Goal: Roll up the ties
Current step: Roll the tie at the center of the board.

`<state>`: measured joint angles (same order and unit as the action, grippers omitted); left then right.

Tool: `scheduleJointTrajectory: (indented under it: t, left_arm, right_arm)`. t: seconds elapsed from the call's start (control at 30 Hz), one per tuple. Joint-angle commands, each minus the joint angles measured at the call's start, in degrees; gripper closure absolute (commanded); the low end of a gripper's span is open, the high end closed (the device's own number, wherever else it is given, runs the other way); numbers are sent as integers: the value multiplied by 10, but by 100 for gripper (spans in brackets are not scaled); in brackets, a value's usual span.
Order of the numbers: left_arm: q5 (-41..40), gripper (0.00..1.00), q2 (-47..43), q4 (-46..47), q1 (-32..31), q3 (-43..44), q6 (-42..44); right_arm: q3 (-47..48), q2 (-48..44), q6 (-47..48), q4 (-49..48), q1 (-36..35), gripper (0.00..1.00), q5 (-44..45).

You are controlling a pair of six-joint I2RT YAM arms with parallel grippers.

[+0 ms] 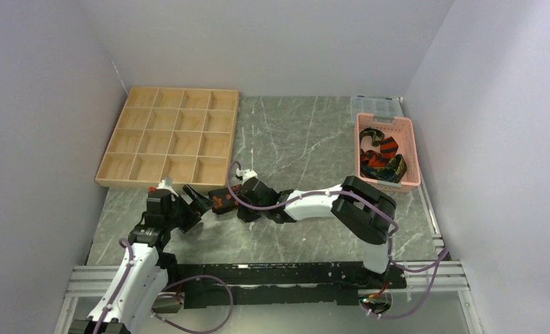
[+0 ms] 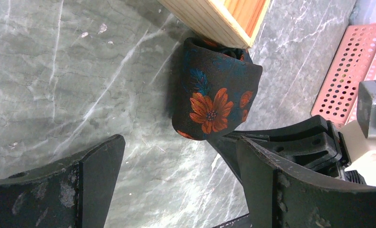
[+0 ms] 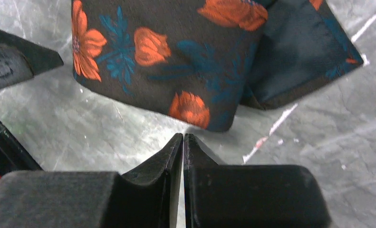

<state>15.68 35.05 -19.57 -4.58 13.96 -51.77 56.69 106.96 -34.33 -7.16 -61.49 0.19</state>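
Note:
A rolled tie [image 1: 221,202], black with orange flowers and teal leaves, lies on the grey marble table just off the wooden tray's near corner. It also shows in the left wrist view [image 2: 214,95] and the right wrist view [image 3: 176,52]. My left gripper [image 1: 197,200] [image 2: 178,152] is open and empty, its jaws wide apart just short of the roll. My right gripper [image 1: 234,199] [image 3: 183,140] is shut on nothing, its tips just short of the roll's other side. More ties [image 1: 382,156], red-and-black striped and dark green patterned, lie bunched in the pink basket [image 1: 385,122].
A wooden tray [image 1: 147,167] with several compartments stands at the back left; its corner [image 2: 219,19] is right behind the roll. The pink basket [image 2: 347,71] stands at the right wall, a clear plastic box [image 1: 376,104] behind it. White walls enclose the table.

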Motion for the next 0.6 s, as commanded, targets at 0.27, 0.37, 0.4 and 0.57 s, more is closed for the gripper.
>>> scheduleJointTrajectory:
  t: [0.27, 0.37, 0.4, 0.57]
  left_arm:
    - [-6, 8, 16, 15, -1, 17, -1]
    - [-1, 8, 26, 36, 0, 12, -1]
    - [0, 8, 30, 39, 0, 11, 0]
    - [-1, 8, 47, 55, -1, 15, 3]
  right_arm:
    - [79, 69, -5, 7, -4, 91, 102]
    - [96, 80, -6, 8, -4, 91, 101]
    - [100, 82, -6, 8, -4, 91, 102]
    - [81, 61, -1, 4, -5, 90, 88]
